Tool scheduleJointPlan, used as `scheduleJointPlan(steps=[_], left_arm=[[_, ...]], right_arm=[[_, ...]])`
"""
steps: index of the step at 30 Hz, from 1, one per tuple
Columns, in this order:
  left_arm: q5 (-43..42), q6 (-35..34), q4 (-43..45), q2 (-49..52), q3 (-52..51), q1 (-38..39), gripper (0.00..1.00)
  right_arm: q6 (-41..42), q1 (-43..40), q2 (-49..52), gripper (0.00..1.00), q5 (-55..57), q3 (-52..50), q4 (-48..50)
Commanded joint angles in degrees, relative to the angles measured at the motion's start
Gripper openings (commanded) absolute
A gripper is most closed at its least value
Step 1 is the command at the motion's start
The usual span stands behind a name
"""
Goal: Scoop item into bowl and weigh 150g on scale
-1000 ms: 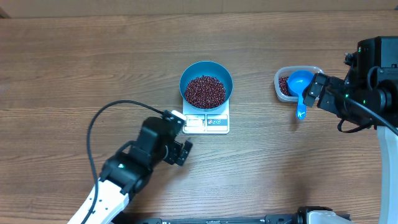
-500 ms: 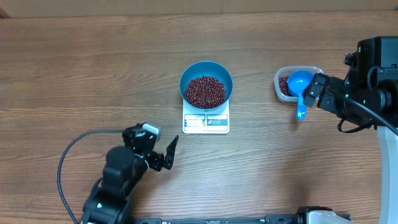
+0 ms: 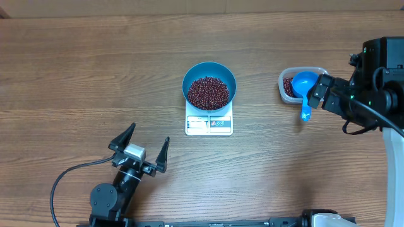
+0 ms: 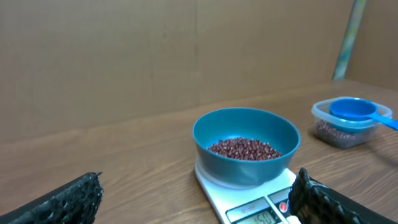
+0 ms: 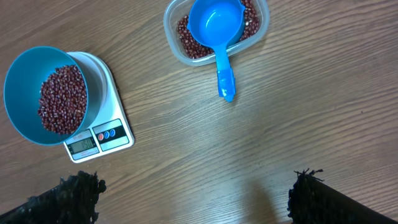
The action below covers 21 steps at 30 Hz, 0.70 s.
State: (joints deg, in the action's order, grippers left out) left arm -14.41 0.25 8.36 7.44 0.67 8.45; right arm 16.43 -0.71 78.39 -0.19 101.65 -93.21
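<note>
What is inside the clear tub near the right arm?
In the clear tub lie red-brown beans and a blue scoop, its cup empty, handle poking over the rim. The cup covers whatever lies beneath it.

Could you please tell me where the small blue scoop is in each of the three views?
Overhead: scoop at right, resting on the clear tub.
Left wrist: far right, on the tub.
Right wrist: top centre, handle pointing down.
Shared landmark: the blue bowl on the scale.
</note>
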Motion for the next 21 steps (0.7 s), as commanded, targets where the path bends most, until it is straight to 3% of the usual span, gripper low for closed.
scheduleJointPlan(steps=[1, 7, 11, 21], left_arm=[[-0.96, 2.08, -0.39, -2.89, -0.39, -1.84, 1.0], [-3.58, 8.83, -7.23, -7.3, -0.39, -3.13, 1.0], [-3.41, 9.2, -11.3, -7.3, -0.39, -3.72, 1.0], [0.61, 8.9, -11.61, -7.3, -0.42, -4.02, 1.0]], right_arm=[[-0.87, 0.0, 0.07, 1.0, -0.37, 0.96, 0.04], [-0.87, 0.0, 0.07, 1.0, -0.37, 0.96, 0.04], [-0.87, 0.0, 0.07, 1.0, -0.37, 0.96, 0.04], [-0.87, 0.0, 0.07, 1.0, -0.37, 0.96, 0.04]])
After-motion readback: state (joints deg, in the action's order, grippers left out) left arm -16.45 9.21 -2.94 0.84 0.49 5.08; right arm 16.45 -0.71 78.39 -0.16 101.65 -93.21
